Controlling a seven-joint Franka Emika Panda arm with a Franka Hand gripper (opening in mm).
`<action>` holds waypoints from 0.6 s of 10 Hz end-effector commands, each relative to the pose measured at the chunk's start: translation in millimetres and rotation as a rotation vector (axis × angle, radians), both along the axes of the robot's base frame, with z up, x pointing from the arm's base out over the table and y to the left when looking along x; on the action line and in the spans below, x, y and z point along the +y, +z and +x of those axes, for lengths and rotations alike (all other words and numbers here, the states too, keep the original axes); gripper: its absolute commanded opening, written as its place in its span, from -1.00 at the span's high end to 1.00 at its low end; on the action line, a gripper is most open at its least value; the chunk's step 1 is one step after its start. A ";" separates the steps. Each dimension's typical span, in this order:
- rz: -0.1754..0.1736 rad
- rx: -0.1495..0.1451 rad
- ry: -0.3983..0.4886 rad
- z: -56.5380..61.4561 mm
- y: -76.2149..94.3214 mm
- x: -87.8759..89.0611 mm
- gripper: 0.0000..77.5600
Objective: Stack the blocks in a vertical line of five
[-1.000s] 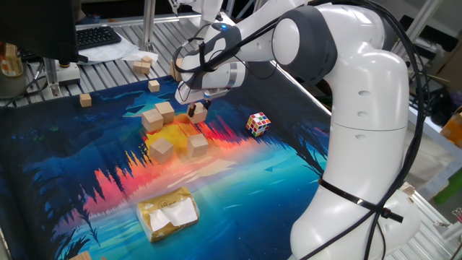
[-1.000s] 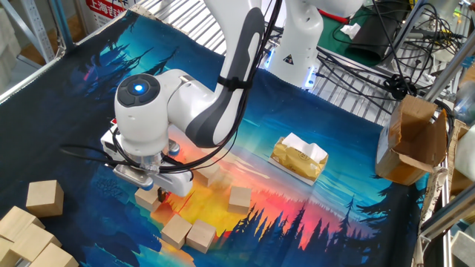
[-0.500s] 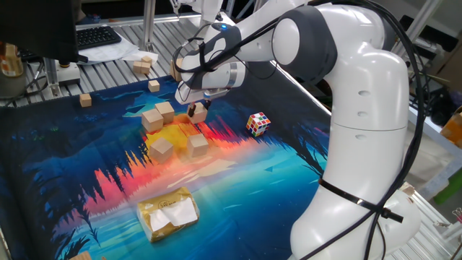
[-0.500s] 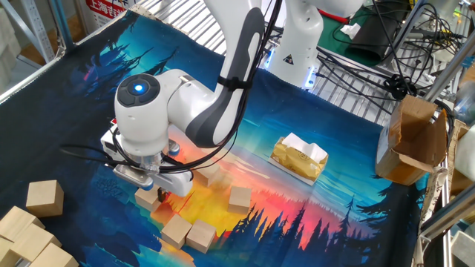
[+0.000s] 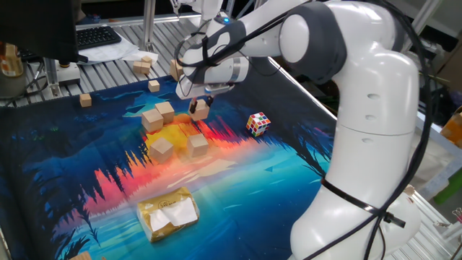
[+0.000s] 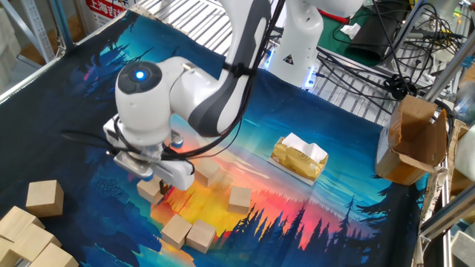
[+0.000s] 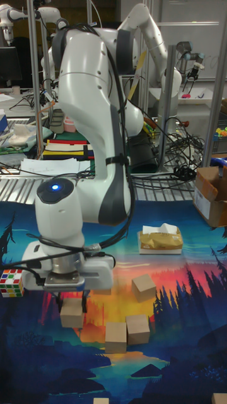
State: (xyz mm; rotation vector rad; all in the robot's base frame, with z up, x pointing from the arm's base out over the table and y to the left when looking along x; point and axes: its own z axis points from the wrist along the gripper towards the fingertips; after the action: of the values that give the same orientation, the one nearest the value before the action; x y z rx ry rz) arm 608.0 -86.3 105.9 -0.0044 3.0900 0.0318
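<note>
Gripper point(image 5: 199, 108) pinching one block point(image 5: 200, 110), carried clear of the mat point(image 5: 65, 166); stack not yet begun.

Left to right in the first fixed view: a pair of blocks point(image 5: 157, 115) touching each other at the left of the group; below them one block point(image 5: 160, 148) beside another point(image 5: 198, 145), apart; the held block up and right of the pair, jaws closed on its sides; puzzle cube point(image 5: 258, 123) well to the right, not part of the job; yellow packet point(image 5: 168, 213) near the front edge. To do this step well, judged: pick one loose block as base, bring the held cube square over it, faces aligned, lower until touching before opening; keep the fingers clear of neighbours.
</note>
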 end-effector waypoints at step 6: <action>0.003 0.028 -0.099 -29.5 38.3 36.9 0.97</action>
State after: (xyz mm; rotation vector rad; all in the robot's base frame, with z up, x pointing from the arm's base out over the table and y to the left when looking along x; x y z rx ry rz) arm 585.0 -58.6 137.4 0.1558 3.1088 0.0343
